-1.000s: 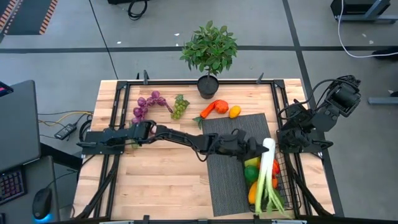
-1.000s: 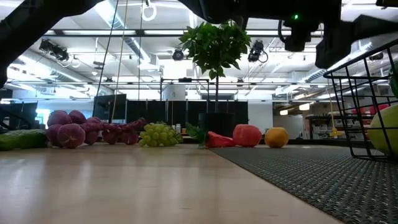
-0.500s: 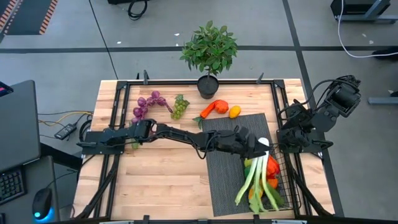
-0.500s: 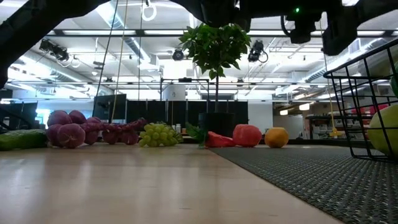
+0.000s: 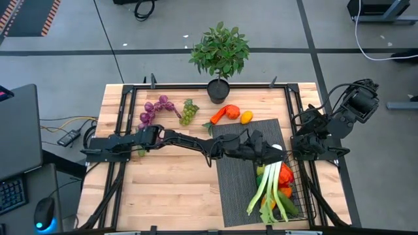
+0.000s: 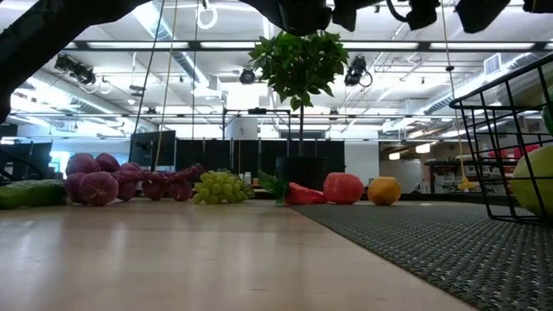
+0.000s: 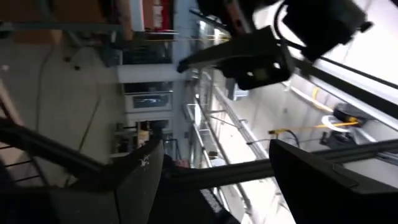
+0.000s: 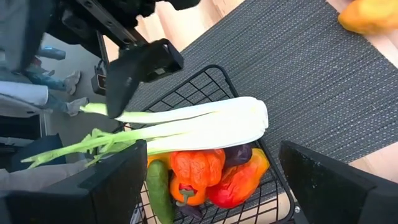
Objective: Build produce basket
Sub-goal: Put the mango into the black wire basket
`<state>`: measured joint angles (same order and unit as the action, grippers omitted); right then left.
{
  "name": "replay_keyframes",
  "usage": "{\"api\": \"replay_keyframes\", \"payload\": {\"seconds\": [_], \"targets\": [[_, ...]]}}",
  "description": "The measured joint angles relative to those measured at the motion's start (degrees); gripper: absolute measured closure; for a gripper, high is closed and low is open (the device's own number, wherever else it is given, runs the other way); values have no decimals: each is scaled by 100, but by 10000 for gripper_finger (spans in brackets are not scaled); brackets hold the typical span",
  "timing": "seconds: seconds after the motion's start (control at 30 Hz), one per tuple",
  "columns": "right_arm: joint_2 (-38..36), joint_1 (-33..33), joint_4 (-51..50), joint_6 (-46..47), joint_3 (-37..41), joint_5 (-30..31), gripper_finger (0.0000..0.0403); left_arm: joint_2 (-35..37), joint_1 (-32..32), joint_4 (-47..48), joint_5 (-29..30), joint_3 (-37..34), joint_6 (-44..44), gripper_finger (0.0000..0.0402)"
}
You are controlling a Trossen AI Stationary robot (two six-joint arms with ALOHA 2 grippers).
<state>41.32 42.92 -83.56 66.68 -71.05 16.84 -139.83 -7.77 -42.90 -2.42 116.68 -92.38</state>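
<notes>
The black wire basket (image 5: 295, 196) stands on the ribbed mat (image 5: 238, 176) at the table's right. The leek (image 5: 268, 183) lies aslant on the peppers (image 8: 196, 171) and cucumber (image 8: 158, 186) in it. Its white end (image 8: 245, 121) rests at the far rim and its green leaves (image 5: 256, 203) stick out over the left rim. My left gripper (image 5: 269, 151) hovers open by the white end, with nothing between its fingers in the left wrist view (image 7: 216, 147). My right gripper (image 8: 211, 149) is open and waits at the right edge (image 5: 299, 145).
Purple grapes (image 5: 153, 109), green grapes (image 5: 188, 112), a carrot with a red pepper (image 5: 225, 112) and an orange citrus (image 5: 246, 117) lie along the far side. A cucumber (image 6: 26, 192) lies at the left. A potted plant (image 5: 220, 59) stands at the far edge.
The leek has swung about. Its white end has stayed at the basket's far rim, and its green end has gone from the near rim toward the table's left, out over the left rim. My left gripper has risen.
</notes>
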Motion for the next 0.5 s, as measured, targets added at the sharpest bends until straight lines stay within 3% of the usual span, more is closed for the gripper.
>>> {"api": "replay_keyframes", "payload": {"seconds": [0.17, 0.5], "targets": [[0, 0, -47, 91, 0, 0, 37, 40, 0, -764, -7, -2, 6, 114], [28, -2, -64, 431, 0, 259, 37, 456, 147, -784, -101, -2, 846, 116]]}}
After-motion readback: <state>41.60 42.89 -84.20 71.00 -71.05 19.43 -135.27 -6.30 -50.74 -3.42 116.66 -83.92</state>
